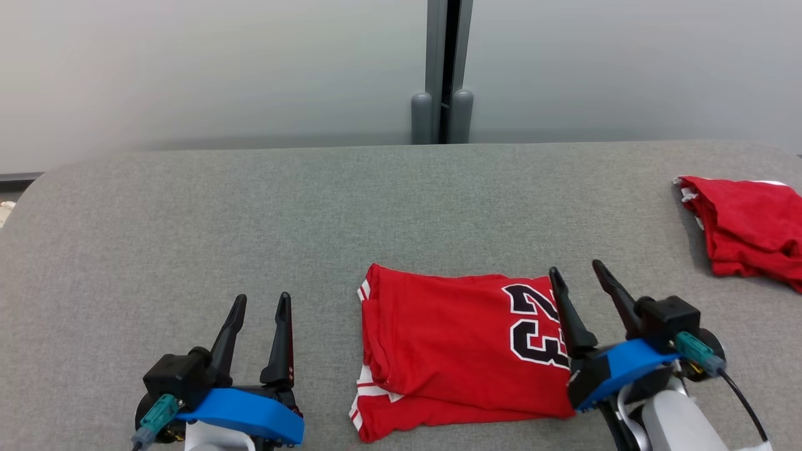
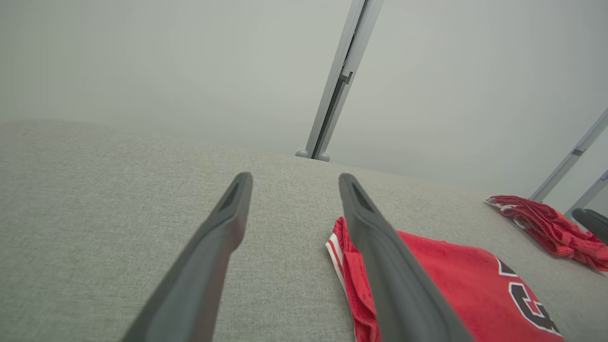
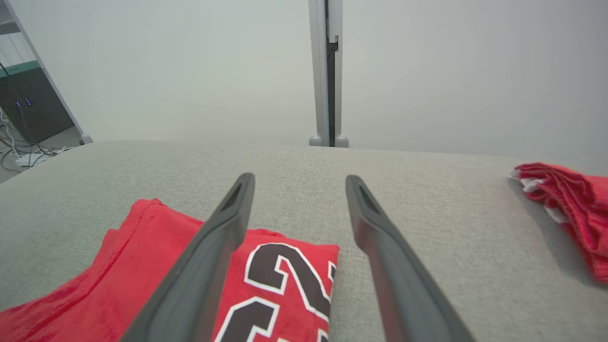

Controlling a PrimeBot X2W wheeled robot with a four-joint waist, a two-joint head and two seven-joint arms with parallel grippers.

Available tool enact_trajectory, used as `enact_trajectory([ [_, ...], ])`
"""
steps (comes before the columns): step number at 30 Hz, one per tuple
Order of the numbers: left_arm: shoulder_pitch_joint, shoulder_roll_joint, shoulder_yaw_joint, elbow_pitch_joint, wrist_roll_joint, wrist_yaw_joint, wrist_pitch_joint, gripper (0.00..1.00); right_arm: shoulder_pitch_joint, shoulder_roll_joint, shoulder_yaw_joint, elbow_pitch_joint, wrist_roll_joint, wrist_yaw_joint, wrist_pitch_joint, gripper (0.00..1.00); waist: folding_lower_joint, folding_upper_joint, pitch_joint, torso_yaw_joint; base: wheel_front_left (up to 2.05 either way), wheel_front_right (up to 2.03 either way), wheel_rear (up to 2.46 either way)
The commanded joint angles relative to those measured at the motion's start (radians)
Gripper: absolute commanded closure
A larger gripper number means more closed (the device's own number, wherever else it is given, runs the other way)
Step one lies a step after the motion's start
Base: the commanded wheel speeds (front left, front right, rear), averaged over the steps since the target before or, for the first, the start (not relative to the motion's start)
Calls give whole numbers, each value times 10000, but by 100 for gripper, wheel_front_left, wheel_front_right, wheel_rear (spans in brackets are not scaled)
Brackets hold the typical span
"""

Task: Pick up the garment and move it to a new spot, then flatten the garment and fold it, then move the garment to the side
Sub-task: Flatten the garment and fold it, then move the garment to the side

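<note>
Between the two pincers lies the garment (image 1: 451,351), a red jersey folded into a flat oblong on the grey surface (image 1: 250,219). Its long axis runs from one pincer across to the other. The end with white stripes faces the left pincer (image 1: 262,297). The end with the black, white-edged "23", turned on its side, lies under the right pincer (image 1: 576,269).

The right pincer is spread wide and grips nothing. In the head view its inner finger crosses the garment's numbered edge and its outer finger stands over bare surface. The right wrist view shows the same, with one finger above the number on the garment (image 3: 118,266) and the other beside the cloth. Whether the inner finger touches the fabric I cannot tell.

The left pincer is also spread wide and empty. It stands beside the striped end, with a strip of bare surface between them. In its wrist view the garment (image 2: 451,275) shows past its inner finger.

Beyond the right pincer, on its outer side and well apart, sits another red garment (image 1: 752,232), loosely bunched. A grey post (image 1: 442,69) stands behind the surface.
</note>
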Motion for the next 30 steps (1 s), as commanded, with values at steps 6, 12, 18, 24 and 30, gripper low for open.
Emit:
enact_trajectory([
  [6, 366, -5, 518, 55, 90, 131, -43, 0, 1313, -12, -851, -892, -239, 1, -89, 0, 0, 0, -314, -311, 0, 0, 0],
  [12, 1014, -73, 1100, 91, 260, 23, -46, 0, 1923, -17, -986, -1204, -193, 1, -104, 0, 0, 0, -413, -436, 0, 0, 0],
  [18, 1432, -225, 1423, 159, 471, -86, -47, 0, 2031, -17, -893, -1150, -103, 1, -132, 0, 0, 0, -416, -391, 0, 0, 0],
  [24, 1394, -339, 1526, 215, 648, -172, -48, 0, 1877, -17, -965, -1071, -226, 1, -148, 0, 0, 0, -374, -280, 0, 0, 0],
  [30, 1285, -412, 1636, 276, 771, -267, -48, 0, 1781, -17, -949, -984, -235, 1, -150, 0, 0, 0, -324, -249, 0, 0, 0],
])
